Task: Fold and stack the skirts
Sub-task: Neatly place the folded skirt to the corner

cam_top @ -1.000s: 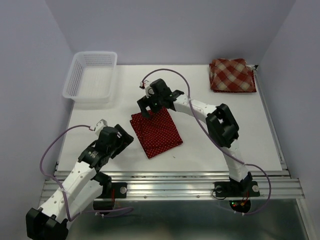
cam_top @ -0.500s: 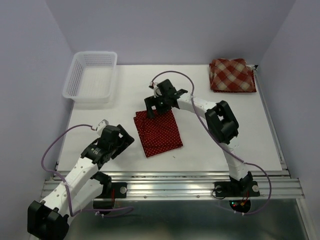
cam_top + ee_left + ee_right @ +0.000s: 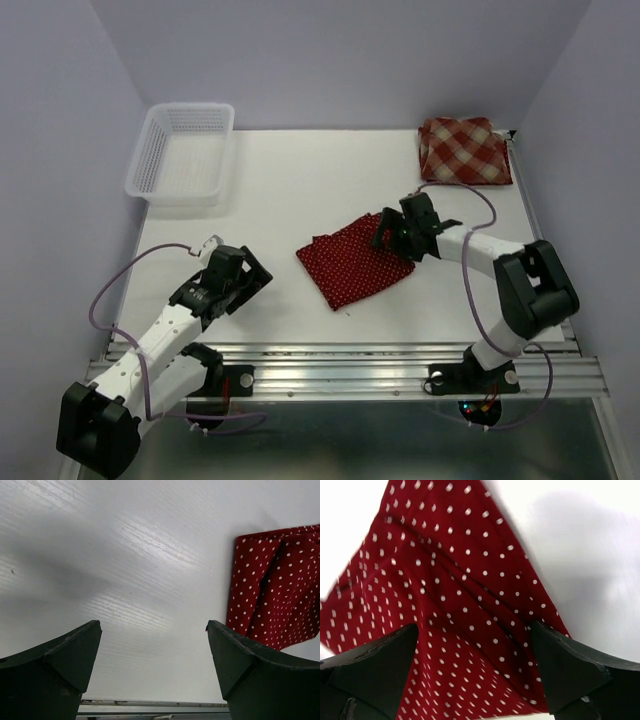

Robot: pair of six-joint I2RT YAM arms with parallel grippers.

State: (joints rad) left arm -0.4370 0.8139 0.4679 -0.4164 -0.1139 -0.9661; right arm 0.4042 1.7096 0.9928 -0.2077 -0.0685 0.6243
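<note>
Right fingers first: spread as wide as they go, one dark tip on each side, with nothing pinched between them. Directly beneath and between them lies the polka-dot skirt, dark red with small white dots, its cloth creased into soft ridges that run up and away from the tips. Both tips hang over the cloth; whether they press on it I cannot tell. From above, those fingers sit at the skirt's right-hand end, and the rest of it stretches away from them as a flat, slightly skewed folded shape on the white table.

Over to the left fingers: also wide apart and holding nothing, with only bare table between the two tips. The polka-dot skirt shows up ahead and to their right, a corner with one fold lying over another, and a stretch of table keeps it apart from them.

Further out, well beyond the right fingers and off to their right, the plaid skirt sits folded in red and tan check at the table's far right corner. Far beyond the left fingers, to their left, a white mesh basket rests at the far left corner.
</note>
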